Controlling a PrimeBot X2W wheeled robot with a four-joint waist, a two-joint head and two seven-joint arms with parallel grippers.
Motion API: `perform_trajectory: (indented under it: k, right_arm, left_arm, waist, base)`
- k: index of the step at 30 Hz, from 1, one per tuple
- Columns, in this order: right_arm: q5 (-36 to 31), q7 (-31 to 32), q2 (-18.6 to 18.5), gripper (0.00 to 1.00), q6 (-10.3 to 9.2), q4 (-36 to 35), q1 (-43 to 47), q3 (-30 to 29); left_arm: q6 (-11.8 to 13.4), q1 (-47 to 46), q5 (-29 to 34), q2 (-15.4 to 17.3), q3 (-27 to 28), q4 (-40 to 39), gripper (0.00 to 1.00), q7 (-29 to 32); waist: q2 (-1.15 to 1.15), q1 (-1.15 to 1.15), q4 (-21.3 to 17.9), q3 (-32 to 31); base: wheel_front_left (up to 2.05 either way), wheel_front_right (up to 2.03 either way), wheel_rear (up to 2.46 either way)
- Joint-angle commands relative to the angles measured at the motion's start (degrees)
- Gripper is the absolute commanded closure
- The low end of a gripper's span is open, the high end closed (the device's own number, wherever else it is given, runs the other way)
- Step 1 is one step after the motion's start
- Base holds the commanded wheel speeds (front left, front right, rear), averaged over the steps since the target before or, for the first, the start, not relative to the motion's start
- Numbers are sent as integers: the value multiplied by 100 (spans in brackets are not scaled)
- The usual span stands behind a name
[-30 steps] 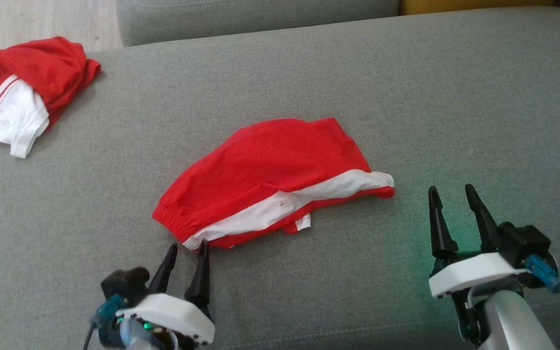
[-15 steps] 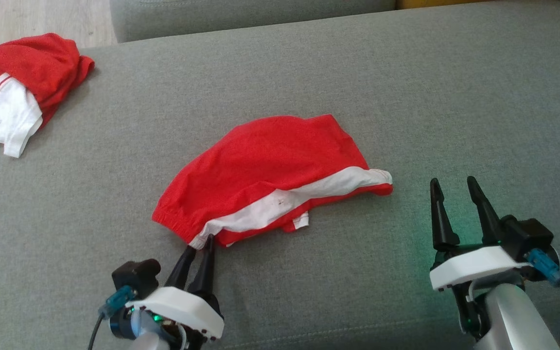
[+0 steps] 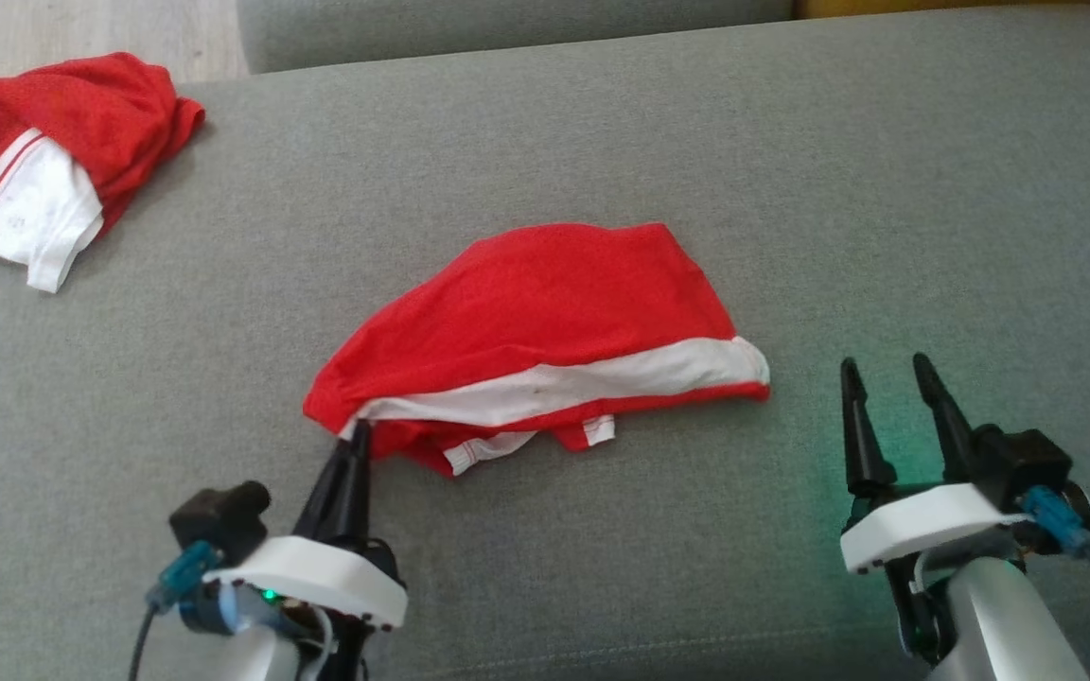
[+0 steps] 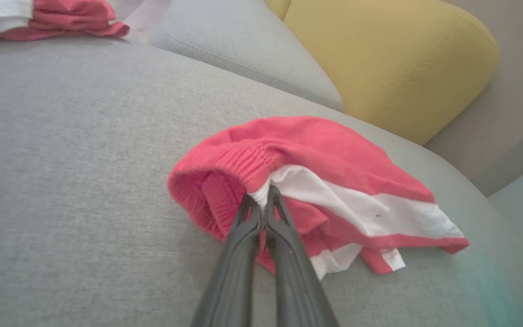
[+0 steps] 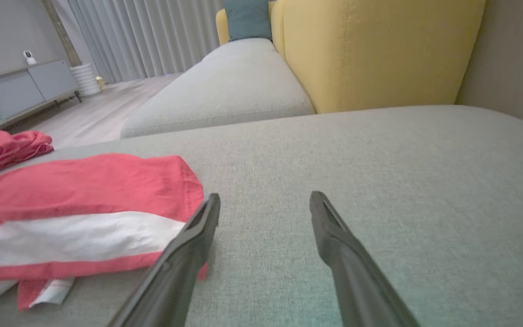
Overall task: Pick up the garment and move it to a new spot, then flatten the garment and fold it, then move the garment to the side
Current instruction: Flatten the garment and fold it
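Observation:
The garment (image 3: 545, 312) is a pair of red shorts with a white side stripe, lying crumpled on the grey sofa seat (image 3: 791, 170). My left gripper (image 3: 359, 430) is shut on the garment's near-left waistband corner, which is pulled up off the seat. In the left wrist view the left gripper (image 4: 261, 200) pinches the white-and-red edge of the garment (image 4: 334, 154). My right gripper (image 3: 881, 374) stands open to the right of the garment, apart from it. In the right wrist view the right gripper (image 5: 263, 202) has nothing between its fingers, and the garment (image 5: 84, 190) lies to their left.
A second red-and-white garment (image 3: 53, 151) lies bunched at the seat's far left. A yellow cushion (image 5: 370, 50) and another grey cushion (image 5: 225, 91) stand beyond the seat. Wooden floor (image 3: 34, 38) shows past the far left edge.
My left gripper has closed on the garment's waistband corner and lifted it, so the near edge has folded and the white stripe has shifted. The right gripper has stayed put.

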Motion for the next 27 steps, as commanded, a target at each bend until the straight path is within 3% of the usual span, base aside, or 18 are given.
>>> perform_trajectory:
  k: [1, 17, 27]
  right_arm:
    - [-59, 40, -17, 0, 42, -122, -234, 144]
    - [558, 1250, -33, 0, 42, 817, -965, 1217]
    - [1218, 1379, -103, 0, 42, 1714, -1415, 1586]
  left_arm:
    - [29, -76, 57, -4, 246, -190, 100, -70]
    - [-17, -9, 188, -4, 394, -169, 100, -70]
    - [-17, 15, 190, -4, 326, -149, 100, -70]
  waist:
    - [0, 0, 20, 2]
    - [0, 0, 203, 63]
    - [0, 0, 326, 64]
  base:
    - [0, 0, 0]
    - [0, 0, 0]
    - [0, 0, 0]
